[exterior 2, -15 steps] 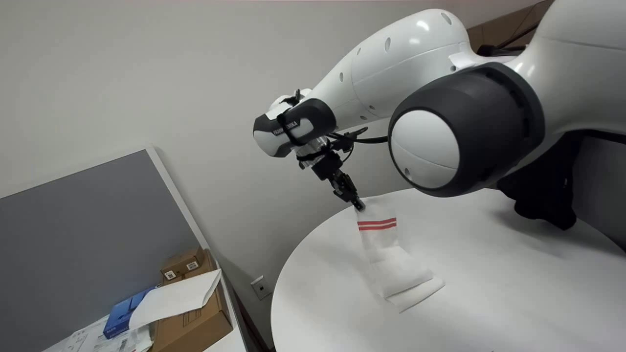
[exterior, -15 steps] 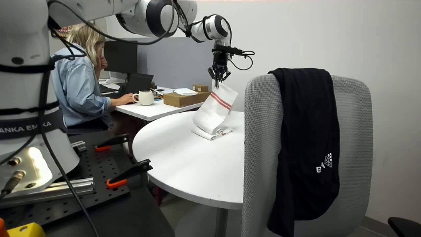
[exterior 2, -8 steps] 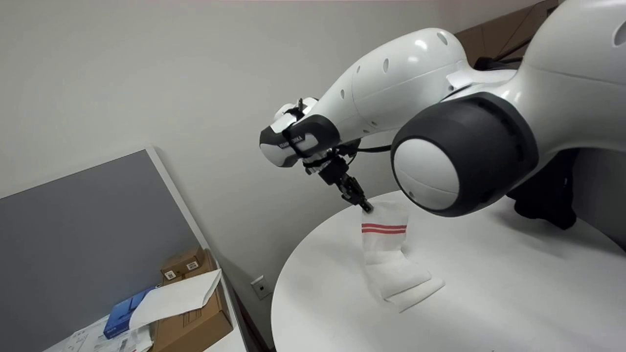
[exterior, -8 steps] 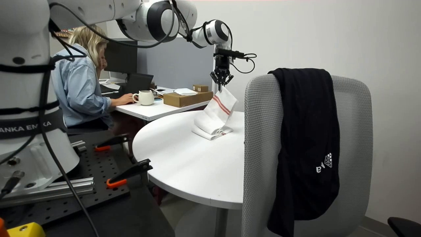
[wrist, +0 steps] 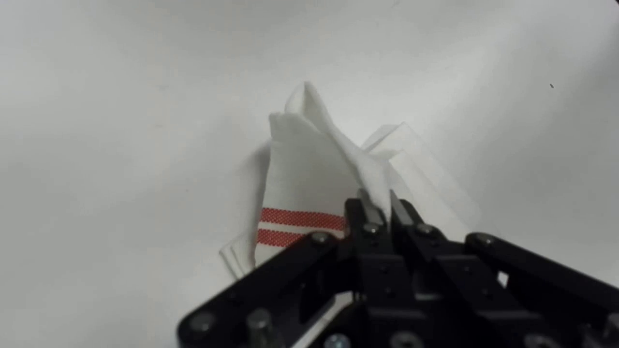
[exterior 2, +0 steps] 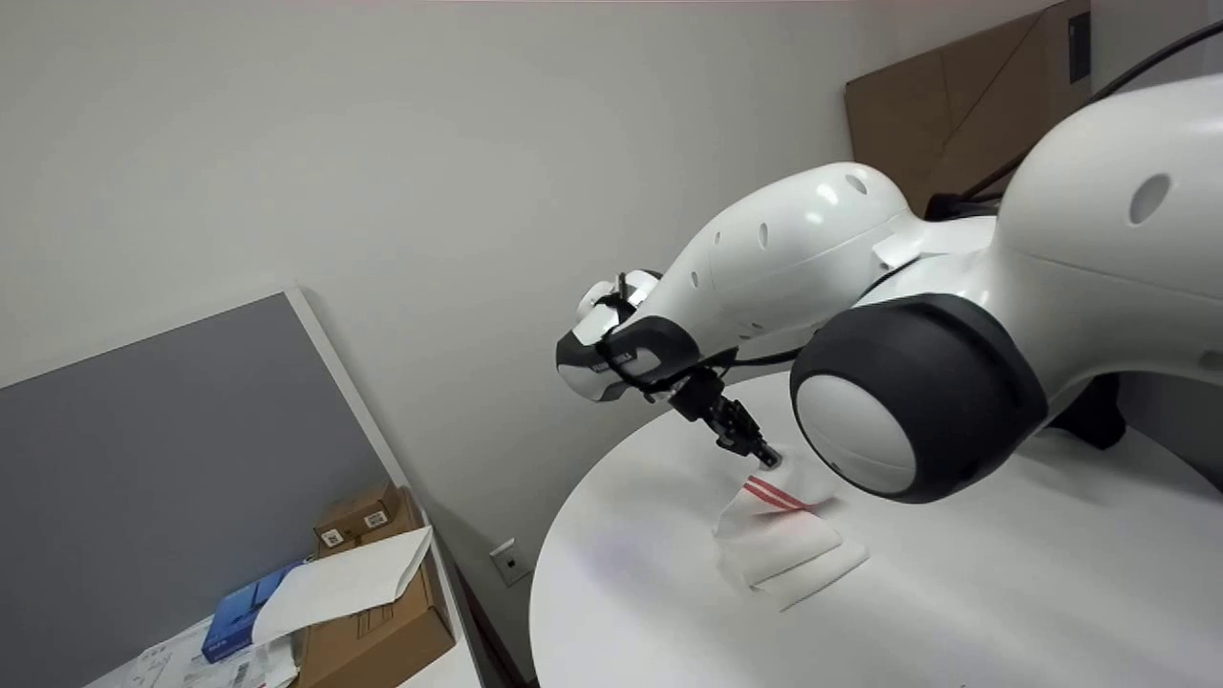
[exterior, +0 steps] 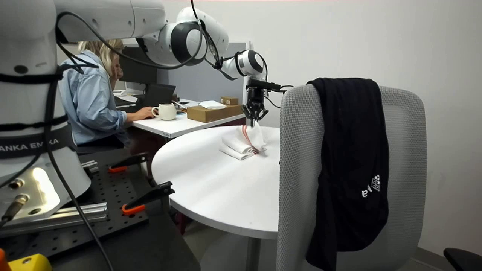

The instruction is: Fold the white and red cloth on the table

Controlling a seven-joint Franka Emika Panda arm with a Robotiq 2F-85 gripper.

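Observation:
The white and red cloth lies partly folded on the round white table. Its lower layers rest flat, and its red-striped end is raised and bent over them. My gripper is shut on that raised end, low above the tabletop. In an exterior view the cloth shows its red stripes just below the gripper. In the wrist view a white ridge of the cloth runs between the gripper's fingertips. The fingers hide part of the stripes and the layers beneath.
A grey chair with a black garment stands in front of part of the table. Behind is a desk with a cardboard box and a mug, where a person sits. A wall stands behind the table.
My gripper has moved down, carrying the striped end of the cloth lower. The cloth's raised part has slackened and bends over the lower layers, which have stayed in place.

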